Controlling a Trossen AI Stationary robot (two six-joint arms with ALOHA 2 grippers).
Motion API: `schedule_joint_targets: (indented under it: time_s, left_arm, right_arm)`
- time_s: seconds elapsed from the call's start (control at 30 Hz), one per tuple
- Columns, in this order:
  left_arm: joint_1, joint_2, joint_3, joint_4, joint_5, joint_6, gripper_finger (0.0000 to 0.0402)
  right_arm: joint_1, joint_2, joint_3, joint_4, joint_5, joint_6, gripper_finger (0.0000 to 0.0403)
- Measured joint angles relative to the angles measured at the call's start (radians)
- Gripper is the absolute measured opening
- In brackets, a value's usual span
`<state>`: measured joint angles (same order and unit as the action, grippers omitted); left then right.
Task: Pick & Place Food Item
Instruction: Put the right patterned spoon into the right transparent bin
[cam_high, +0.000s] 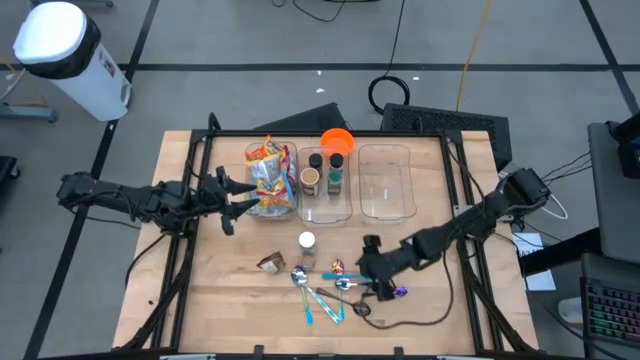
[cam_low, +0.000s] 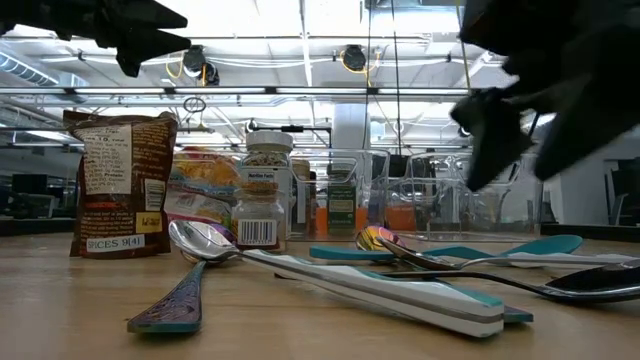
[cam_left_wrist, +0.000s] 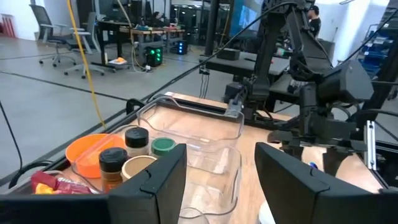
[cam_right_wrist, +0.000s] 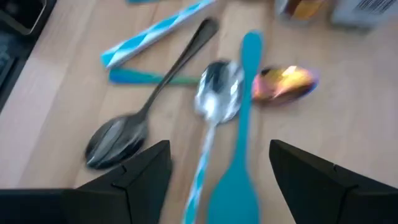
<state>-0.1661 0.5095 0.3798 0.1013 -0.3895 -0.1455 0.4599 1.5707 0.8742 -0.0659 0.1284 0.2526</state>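
Observation:
A spice jar with a white lid (cam_high: 307, 243) stands on the wooden table (cam_high: 220, 300); a brown spice packet (cam_high: 270, 263) stands to its left. Both show in the low view, the jar (cam_low: 262, 195) and the packet (cam_low: 118, 185). My right gripper (cam_high: 364, 268) hangs open just above a scatter of spoons (cam_right_wrist: 217, 99) right of the jar, with nothing between its fingers (cam_right_wrist: 143, 177). My left gripper (cam_high: 236, 204) is open, pointing level beside the left clear container (cam_high: 272, 178), and holds nothing. Its wrist view looks across the containers (cam_left_wrist: 205, 134).
Three clear containers line the far side: the left holds snack bags (cam_high: 268, 170), the middle spice jars (cam_high: 322, 172), the right one (cam_high: 386, 180) nothing. An orange bowl (cam_high: 337, 140) sits behind them. Spoons (cam_high: 320, 295) lie near the front edge, and a cable (cam_high: 420, 318) curls beside them.

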Motion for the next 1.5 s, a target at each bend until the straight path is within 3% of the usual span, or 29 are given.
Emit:
schedule_joint_targets:
  time_s: [0.3, 0.47, 0.83, 1.0, 1.07, 1.33, 1.5]
  left_arm:
    - [0.0, 0.001, 0.001, 0.006, 0.005, -0.016, 0.0198]
    - [0.0, 0.001, 0.001, 0.006, 0.005, -0.019, 0.0198]
    - [0.0, 0.001, 0.001, 0.006, 0.005, -0.02, 0.0198]
    - [0.0, 0.001, 0.001, 0.006, 0.005, -0.02, 0.0198]
    - [0.0, 0.001, 0.001, 0.005, 0.005, -0.02, 0.0198]
    - [0.0, 0.001, 0.001, 0.005, 0.005, -0.019, 0.0198]
    - [0.0, 0.001, 0.001, 0.005, 0.005, -0.019, 0.0198]
  right_arm:
    - [0.098, 0.016, 0.0, -0.038, 0.057, 0.066, 0.0265]
    - [0.099, 0.022, -0.019, -0.036, -0.024, 0.15, 0.0265]
    - [0.083, 0.024, -0.096, -0.043, -0.023, 0.207, 0.0261]
    - [0.079, 0.023, -0.126, -0.048, 0.122, 0.166, 0.0235]
    - [0.073, 0.023, -0.129, -0.042, 0.134, 0.154, 0.0223]
    - [0.064, 0.023, -0.13, -0.02, 0.128, 0.127, 0.0193]
    - [0.064, 0.022, -0.13, -0.018, 0.026, 0.138, 0.0187]
